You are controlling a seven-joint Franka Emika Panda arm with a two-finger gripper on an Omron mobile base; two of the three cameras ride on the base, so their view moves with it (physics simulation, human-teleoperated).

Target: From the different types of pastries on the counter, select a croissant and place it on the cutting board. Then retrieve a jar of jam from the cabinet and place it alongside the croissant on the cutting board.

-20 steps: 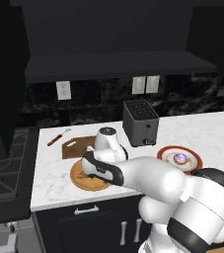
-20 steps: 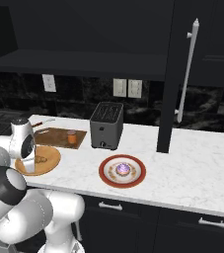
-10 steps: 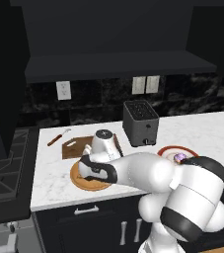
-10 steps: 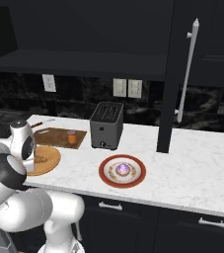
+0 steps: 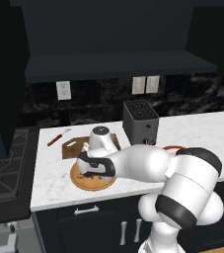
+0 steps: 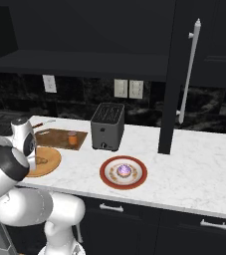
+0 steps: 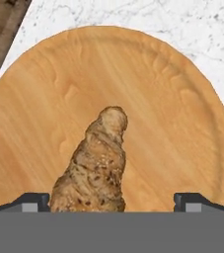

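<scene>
The white, grey-veined desk (image 6: 194, 164) is seen running under the black overhead cabinet (image 6: 84, 30), with dark lower cabinets beneath it. A dark toaster (image 6: 107, 126) stands toward the back of the desk. To its left the dark brown cutting board (image 6: 55, 138) lies flat, and a small orange jar of jam (image 6: 72, 138) with a darker lid stands upright on the board's right part. Just in front of the board a round, lighter wooden plate (image 7: 182, 99) rests on the desk, and a red-rimmed plate (image 6: 124, 172) carrying a round purple-topped pastry (image 6: 124, 170) is set well apart to the right, in front of the toaster. The croissant (image 7: 95, 165) lies on the wooden plate, not on the cutting board: in the hand view it is shown as a golden-brown, tapered pastry with layered ridges, a rounded tip and dark speckles on its crust. The fingers (image 7: 111, 200) are held spread wide just above the wooden plate, their dark tips standing at either side of the croissant's broader end; whether either tip touches the pastry cannot be told.
</scene>
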